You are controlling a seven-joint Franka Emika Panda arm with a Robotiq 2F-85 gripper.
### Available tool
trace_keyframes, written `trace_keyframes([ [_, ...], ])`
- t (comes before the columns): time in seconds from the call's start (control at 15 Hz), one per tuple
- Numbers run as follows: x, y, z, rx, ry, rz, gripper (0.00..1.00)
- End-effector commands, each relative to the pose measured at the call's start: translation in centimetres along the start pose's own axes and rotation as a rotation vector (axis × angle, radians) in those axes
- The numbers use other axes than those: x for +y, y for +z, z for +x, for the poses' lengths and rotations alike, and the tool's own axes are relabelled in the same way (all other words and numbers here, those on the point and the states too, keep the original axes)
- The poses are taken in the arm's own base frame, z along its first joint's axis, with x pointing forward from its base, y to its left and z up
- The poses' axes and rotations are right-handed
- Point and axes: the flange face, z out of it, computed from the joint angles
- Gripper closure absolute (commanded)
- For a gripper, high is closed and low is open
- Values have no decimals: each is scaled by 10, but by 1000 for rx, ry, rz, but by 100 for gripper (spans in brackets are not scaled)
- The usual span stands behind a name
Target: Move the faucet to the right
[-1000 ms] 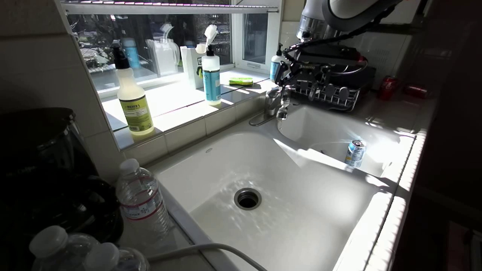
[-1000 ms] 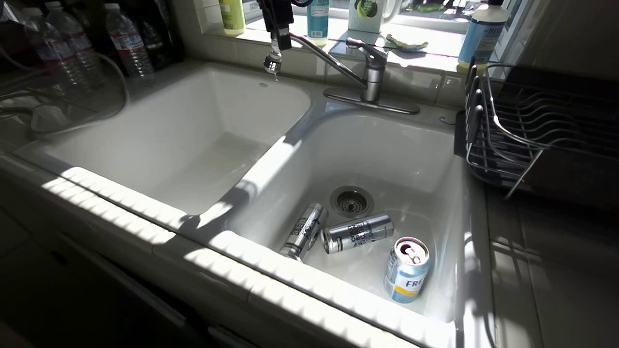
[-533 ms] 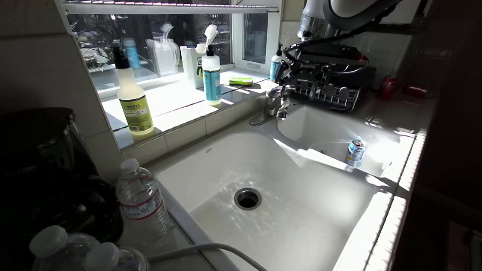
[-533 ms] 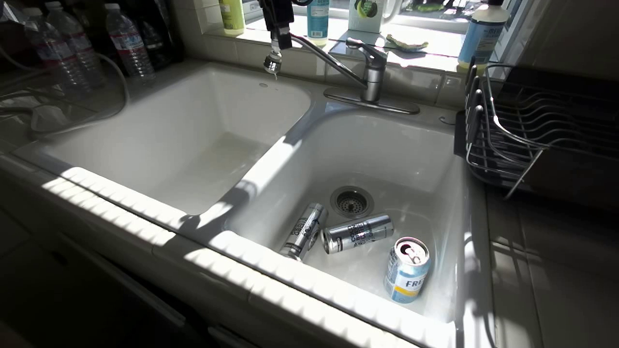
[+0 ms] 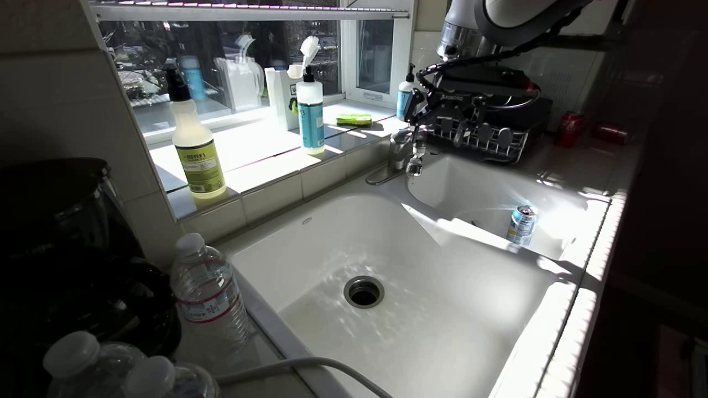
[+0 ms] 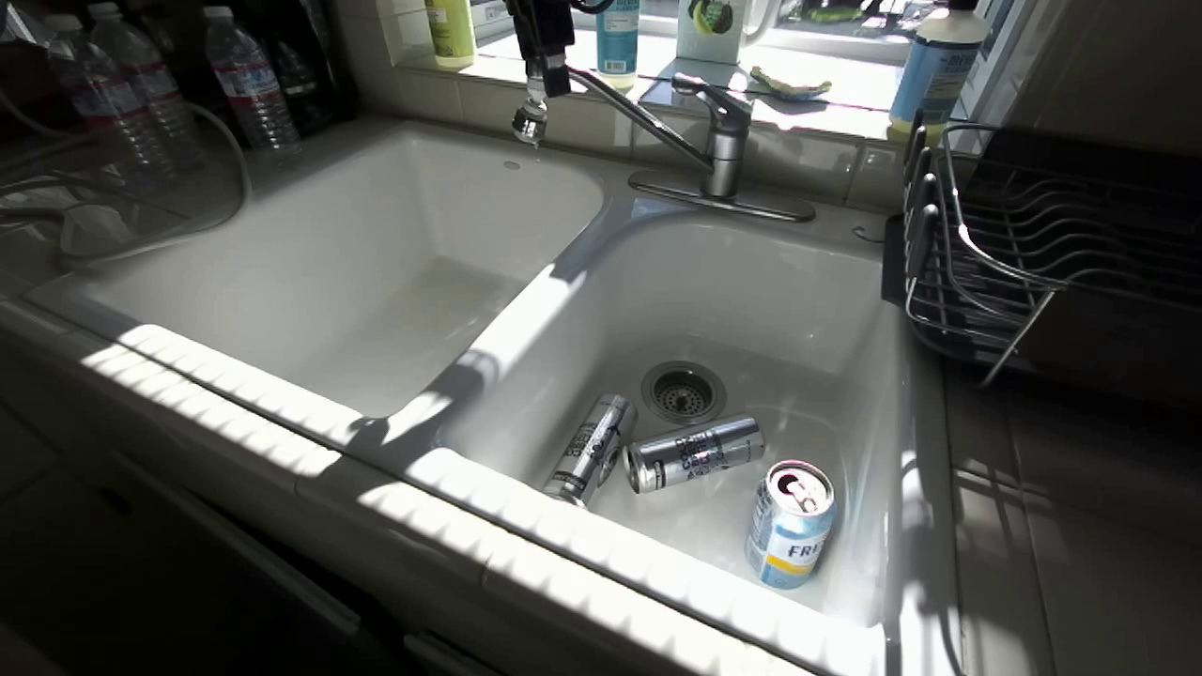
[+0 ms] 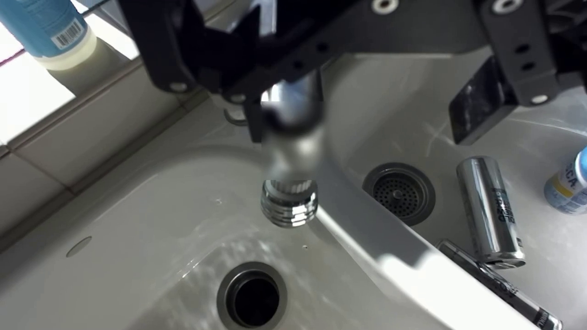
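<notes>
The chrome faucet [image 6: 728,150] stands behind the sink's dividing wall; its body also shows in an exterior view [image 5: 398,152]. In an exterior view its spout [image 6: 648,122] reaches left over the larger basin, with the spray tip hanging down. My gripper [image 7: 360,133] is open around the spout end in the wrist view. One finger [image 7: 255,121] is close beside the spout tip [image 7: 290,206]; I cannot tell whether they touch. The opposite pad [image 7: 474,103] is well apart, over the smaller basin. The gripper hides part of the spout.
Two silver cans [image 6: 695,455] lie and a blue can [image 6: 791,526] stands in the smaller basin. A dish rack [image 6: 995,272] stands beside it. Soap bottles [image 5: 311,119] stand on the sill behind. Water bottles [image 5: 210,298] stand on the counter by the larger basin.
My gripper shows no clear movement in an exterior view. The faucet shows no clear movement.
</notes>
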Motion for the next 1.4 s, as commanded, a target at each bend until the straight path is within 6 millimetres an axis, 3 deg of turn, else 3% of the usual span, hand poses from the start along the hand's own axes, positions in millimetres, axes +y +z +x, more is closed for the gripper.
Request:
trace_keyframes([
  [0.0, 9, 10, 1, 9, 14, 16, 0],
  [0.4, 17, 11, -4, -5, 15, 14, 0],
  [1.33, 63, 6, -5, -21, -163, 29, 0],
])
